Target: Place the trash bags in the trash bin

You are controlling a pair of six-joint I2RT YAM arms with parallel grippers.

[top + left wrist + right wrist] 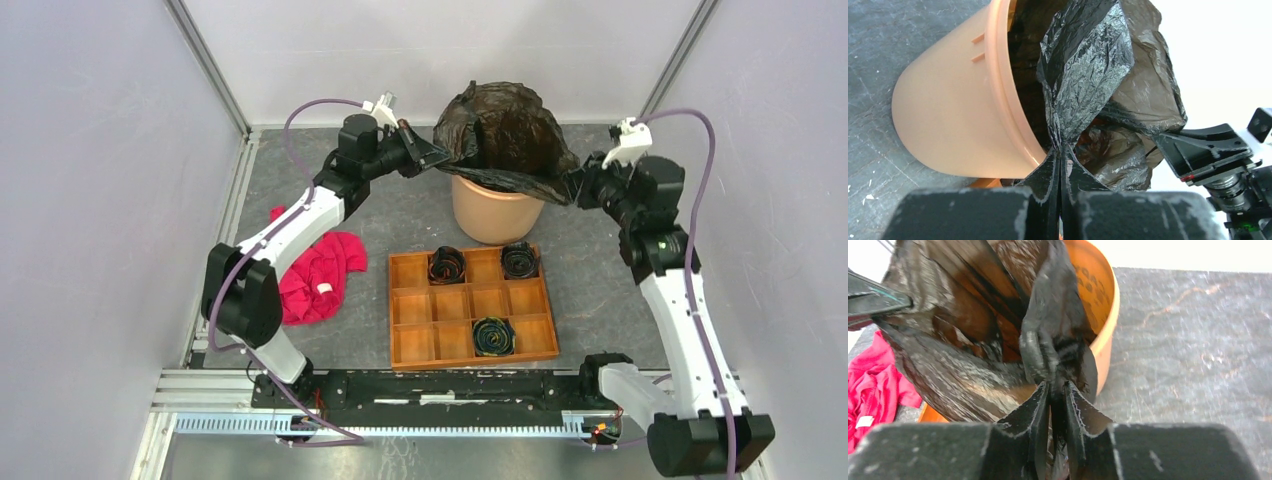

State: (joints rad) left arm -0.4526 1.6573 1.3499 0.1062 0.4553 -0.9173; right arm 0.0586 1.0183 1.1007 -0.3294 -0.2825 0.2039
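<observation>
Trash bag point(505, 135): billowed over the trash bin point(495, 215) at the table's 12 o'clock. Lower folds hang inside the bin's mouth, the bulk sits above the rim.
Wooden tray point(412, 305), toward 6: three dark rolls point(493, 335), each in its own compartment.
Red cloth point(320, 275) at 9.
Left gripper point(1060, 152), bag's 9 o'clock: fingers pressed together on film.
Right gripper point(1057, 390), bag's 4 o'clock: clamped on a fold.

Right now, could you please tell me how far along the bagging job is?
Done: the trash bag is raised over the trash bin, some film inside its rim. In hand: the left end effector and right end effector each pinch an edge. Left: most of the bag billows above the rim, unreleased.
</observation>
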